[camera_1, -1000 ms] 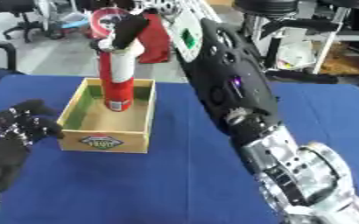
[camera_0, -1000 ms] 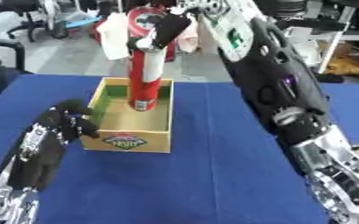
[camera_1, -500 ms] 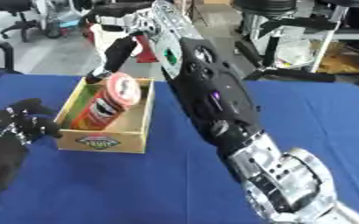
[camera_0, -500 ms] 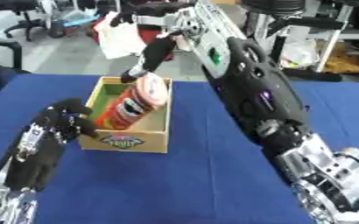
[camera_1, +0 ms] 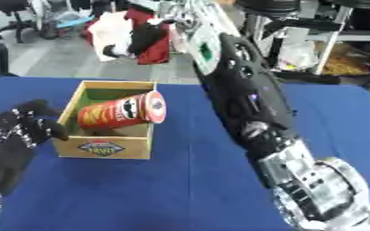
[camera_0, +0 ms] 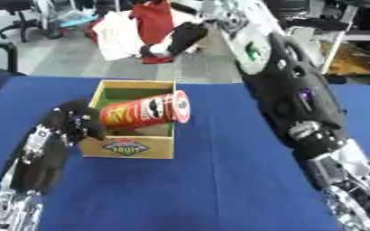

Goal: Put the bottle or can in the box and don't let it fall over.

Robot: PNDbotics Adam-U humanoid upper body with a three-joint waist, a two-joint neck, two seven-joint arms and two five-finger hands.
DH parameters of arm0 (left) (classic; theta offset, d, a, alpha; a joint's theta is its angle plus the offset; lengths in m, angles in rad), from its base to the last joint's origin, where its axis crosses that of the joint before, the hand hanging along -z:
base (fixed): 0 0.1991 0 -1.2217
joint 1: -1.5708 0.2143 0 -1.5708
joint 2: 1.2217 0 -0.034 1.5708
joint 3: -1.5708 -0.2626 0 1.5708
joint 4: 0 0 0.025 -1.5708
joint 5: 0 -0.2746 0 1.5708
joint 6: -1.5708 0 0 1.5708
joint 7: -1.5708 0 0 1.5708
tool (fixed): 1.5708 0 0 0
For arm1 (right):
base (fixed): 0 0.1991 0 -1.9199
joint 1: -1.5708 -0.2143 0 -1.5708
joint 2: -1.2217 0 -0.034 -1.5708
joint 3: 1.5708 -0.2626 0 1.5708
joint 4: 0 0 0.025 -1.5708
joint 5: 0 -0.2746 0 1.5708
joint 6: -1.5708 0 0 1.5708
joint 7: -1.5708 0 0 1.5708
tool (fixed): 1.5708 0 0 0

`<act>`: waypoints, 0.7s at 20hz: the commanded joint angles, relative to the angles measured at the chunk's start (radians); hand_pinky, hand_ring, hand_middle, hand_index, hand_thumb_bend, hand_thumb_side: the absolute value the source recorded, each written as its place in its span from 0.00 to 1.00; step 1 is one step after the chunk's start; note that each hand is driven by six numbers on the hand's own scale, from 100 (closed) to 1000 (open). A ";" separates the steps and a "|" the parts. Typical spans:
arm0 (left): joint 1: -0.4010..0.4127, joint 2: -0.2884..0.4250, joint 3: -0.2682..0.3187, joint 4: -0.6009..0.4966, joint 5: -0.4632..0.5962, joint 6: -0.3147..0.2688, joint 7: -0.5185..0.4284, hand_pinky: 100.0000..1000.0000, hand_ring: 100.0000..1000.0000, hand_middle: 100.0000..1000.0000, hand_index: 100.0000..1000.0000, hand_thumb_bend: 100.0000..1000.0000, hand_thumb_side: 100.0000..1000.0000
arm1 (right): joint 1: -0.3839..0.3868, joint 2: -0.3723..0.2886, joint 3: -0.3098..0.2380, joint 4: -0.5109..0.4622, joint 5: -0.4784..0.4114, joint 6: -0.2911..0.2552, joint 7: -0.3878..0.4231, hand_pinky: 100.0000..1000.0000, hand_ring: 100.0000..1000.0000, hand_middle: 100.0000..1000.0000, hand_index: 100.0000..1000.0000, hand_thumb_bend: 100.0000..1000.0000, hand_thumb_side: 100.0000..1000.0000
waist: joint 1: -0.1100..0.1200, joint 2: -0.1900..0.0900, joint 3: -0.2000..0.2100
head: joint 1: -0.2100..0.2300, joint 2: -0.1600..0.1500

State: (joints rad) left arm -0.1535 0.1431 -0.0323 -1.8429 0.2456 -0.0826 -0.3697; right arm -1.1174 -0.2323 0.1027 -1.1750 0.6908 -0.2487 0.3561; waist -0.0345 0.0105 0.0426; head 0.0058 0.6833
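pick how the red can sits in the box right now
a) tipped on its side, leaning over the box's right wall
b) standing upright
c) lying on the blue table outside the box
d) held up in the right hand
a: the red can lies tilted across the box, its lid end over the right wall, with no hand on it.

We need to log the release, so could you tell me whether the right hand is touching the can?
Apart. In the left eye view the right hand is raised beyond the box, floor showing between it and the tipped can.

Beyond your table's [camera_0: 212, 180] far edge: red and white cloths [camera_0: 137, 27] heaped at centre-left, an office chair [camera_0: 18, 13] toward the far left corner, shelving [camera_1: 330, 40] far right.
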 commanded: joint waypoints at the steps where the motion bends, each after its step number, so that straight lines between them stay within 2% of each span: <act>1: 0.002 0.030 0.016 -0.012 -0.012 -0.006 0.016 0.56 0.57 0.63 0.81 0.00 0.75 | 0.091 -0.113 -0.003 -0.166 -0.167 0.030 -0.081 0.80 0.74 0.77 0.98 0.27 0.34 | 0.000 -0.021 -0.013 | 0.036 0.014; 4: 0.012 0.041 0.025 -0.015 -0.020 -0.012 0.026 0.56 0.57 0.63 0.81 0.00 0.75 | 0.296 -0.151 -0.020 -0.340 -0.326 0.067 -0.142 0.75 0.71 0.74 0.97 0.24 0.33 | 0.001 -0.022 -0.035 | 0.055 0.021; 7: 0.020 0.047 0.031 -0.019 -0.027 -0.017 0.034 0.56 0.57 0.63 0.81 0.00 0.75 | 0.511 -0.124 -0.065 -0.491 -0.431 0.091 -0.204 0.70 0.68 0.71 0.95 0.21 0.33 | 0.008 -0.019 -0.058 | 0.062 0.029; 10: 0.024 0.050 0.038 -0.025 -0.029 -0.023 0.042 0.56 0.56 0.63 0.81 0.00 0.74 | 0.691 -0.073 -0.107 -0.589 -0.489 0.111 -0.278 0.65 0.64 0.67 0.94 0.18 0.32 | 0.019 -0.018 -0.078 | 0.071 0.044; 14: 0.032 0.051 0.042 -0.028 -0.034 -0.028 0.047 0.56 0.56 0.63 0.81 0.00 0.74 | 0.847 -0.043 -0.113 -0.648 -0.510 0.110 -0.287 0.63 0.63 0.67 0.94 0.16 0.33 | 0.029 -0.020 -0.104 | 0.086 0.058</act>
State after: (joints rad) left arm -0.1154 0.1762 0.0013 -1.8497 0.2152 -0.1085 -0.3275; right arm -0.2625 -0.2743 0.0005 -1.7820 0.1941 -0.1393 0.0769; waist -0.0053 0.0045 -0.0630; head 0.0848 0.7357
